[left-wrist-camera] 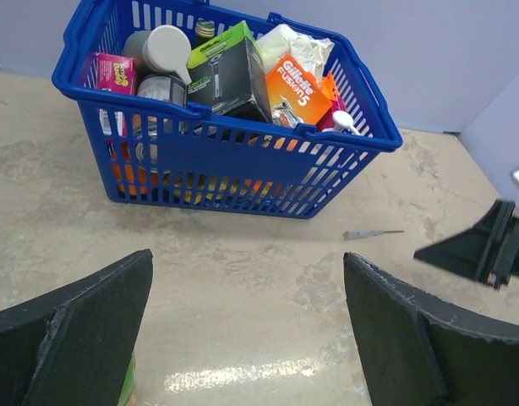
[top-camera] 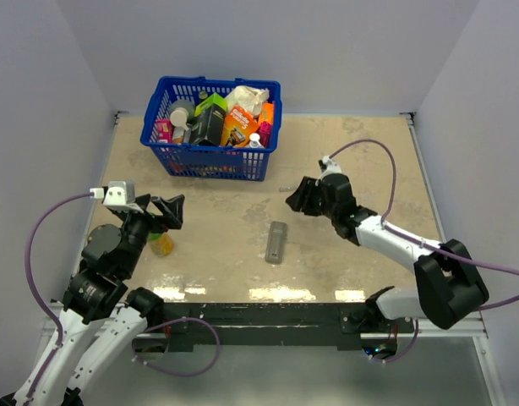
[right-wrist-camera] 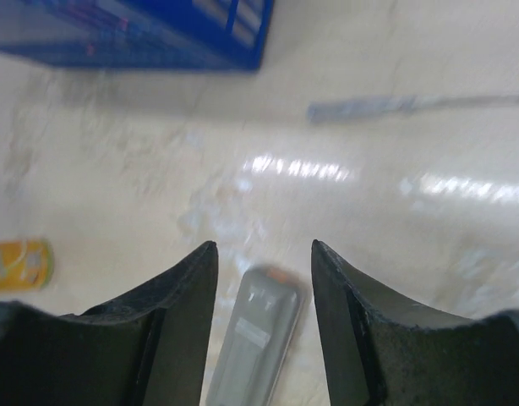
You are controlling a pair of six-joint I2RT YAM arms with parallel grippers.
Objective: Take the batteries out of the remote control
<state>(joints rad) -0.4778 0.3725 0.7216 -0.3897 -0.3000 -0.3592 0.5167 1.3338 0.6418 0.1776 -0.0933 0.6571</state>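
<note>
The grey remote control (top-camera: 276,243) lies flat on the table between the two arms, lengthwise toward the basket. In the right wrist view it (right-wrist-camera: 255,338) shows blurred, below and between my fingers, with a small orange spot at its far end. No batteries show as separate things. My right gripper (top-camera: 294,200) is open and empty above the table, just beyond the remote (right-wrist-camera: 264,245). My left gripper (top-camera: 175,211) is open wide and empty, left of the remote (left-wrist-camera: 248,258).
A blue basket (top-camera: 162,138) full of packaged goods stands at the back (left-wrist-camera: 243,182). A thin grey stick-like tool (left-wrist-camera: 374,233) lies on the table right of it (right-wrist-camera: 369,106). A yellow-green object (top-camera: 161,244) sits by my left arm (right-wrist-camera: 19,264).
</note>
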